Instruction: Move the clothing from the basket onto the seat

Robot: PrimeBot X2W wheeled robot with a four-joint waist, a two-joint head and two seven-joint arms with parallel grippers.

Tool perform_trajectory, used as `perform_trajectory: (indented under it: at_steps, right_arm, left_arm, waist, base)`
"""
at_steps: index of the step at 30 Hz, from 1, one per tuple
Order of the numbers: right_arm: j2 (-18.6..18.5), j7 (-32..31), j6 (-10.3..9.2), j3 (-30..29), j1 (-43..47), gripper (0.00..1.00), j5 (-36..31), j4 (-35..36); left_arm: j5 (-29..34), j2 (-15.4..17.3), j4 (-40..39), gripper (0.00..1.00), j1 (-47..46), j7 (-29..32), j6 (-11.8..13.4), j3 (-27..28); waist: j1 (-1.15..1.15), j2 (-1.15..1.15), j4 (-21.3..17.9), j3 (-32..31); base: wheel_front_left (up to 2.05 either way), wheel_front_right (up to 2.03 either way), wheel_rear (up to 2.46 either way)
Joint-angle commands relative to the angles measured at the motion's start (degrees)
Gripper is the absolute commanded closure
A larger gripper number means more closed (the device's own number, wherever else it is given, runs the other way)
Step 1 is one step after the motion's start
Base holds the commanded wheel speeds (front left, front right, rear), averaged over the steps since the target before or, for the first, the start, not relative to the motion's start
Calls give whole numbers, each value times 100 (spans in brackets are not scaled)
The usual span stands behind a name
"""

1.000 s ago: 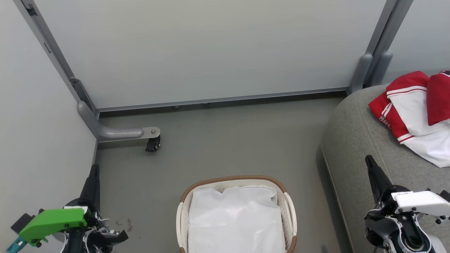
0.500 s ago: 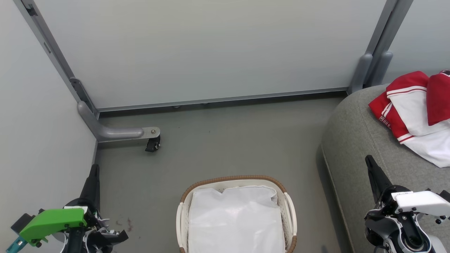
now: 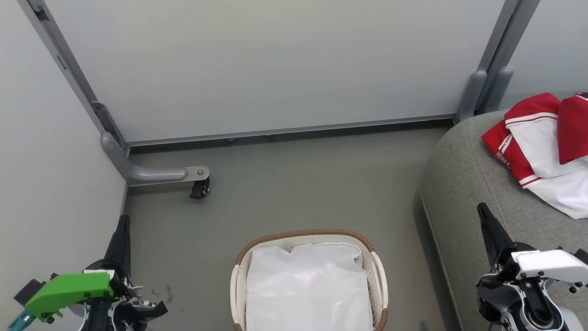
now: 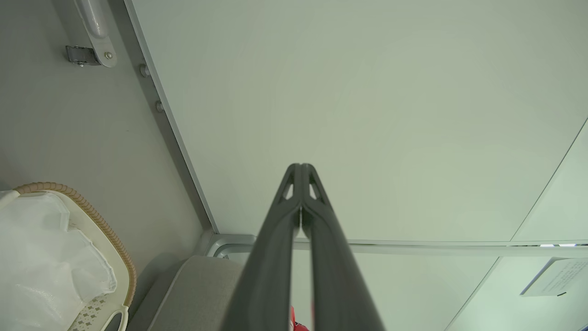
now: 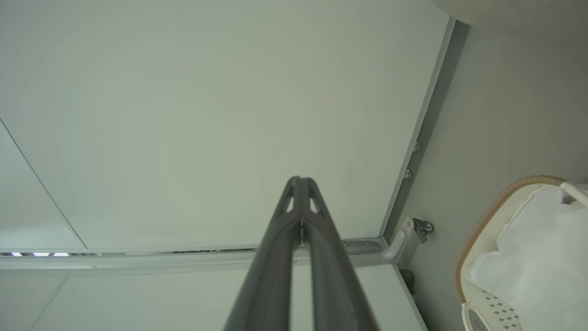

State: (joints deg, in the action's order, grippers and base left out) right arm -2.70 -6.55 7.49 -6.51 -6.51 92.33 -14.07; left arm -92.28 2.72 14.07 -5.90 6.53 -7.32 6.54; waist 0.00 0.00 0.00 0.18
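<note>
Left tool (image 3: 122, 225): jaws pressed together and empty, parked low, fingers pointing away from the robot; the left wrist view (image 4: 301, 168) shows the two fingers meeting at the tips.
Right tool (image 3: 483, 212): also narrowed to nothing and holding nothing, sitting over the near edge of the seat; the right wrist view (image 5: 301, 180) shows its tips touching.
Basket (image 3: 303, 234): between the two tools, on the floor (image 3: 298, 184). Only its white liner (image 3: 308, 285) shows inside, with no red cloth on top.
Seat (image 3: 464, 174): under and beyond the right tool.
Clothing (image 3: 537, 138): red and white, lying on the seat beyond the right tool and to its outer side, well apart from the fingertips.
Caster foot (image 3: 200, 188): beyond the left tool, at the base of the panel wall (image 3: 275, 69).
Change: none over the last second; both tools stay still and shut, and the garments have not shifted.
Meaning: the transfer looks not yet begun and the arms seem to be resting, though the liner could be hiding something beneath it.
</note>
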Motion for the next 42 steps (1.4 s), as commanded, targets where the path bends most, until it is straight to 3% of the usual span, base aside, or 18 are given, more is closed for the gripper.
perform_trajectory:
  at_steps: [1,42]
  right_arm:
    - [-34,-17,0,-12,59,100,18,17]
    - [-34,-16,0,-12,60,100,18,17]
  left_arm:
    - [-26,29,-10,100,-62,20,-34,13]
    - [-26,29,-10,100,-62,20,-35,12]
  waist:
    - [0,0,0,0]
    - [0,0,0,0]
  base:
    - [0,0,0]
    - [0,0,0]
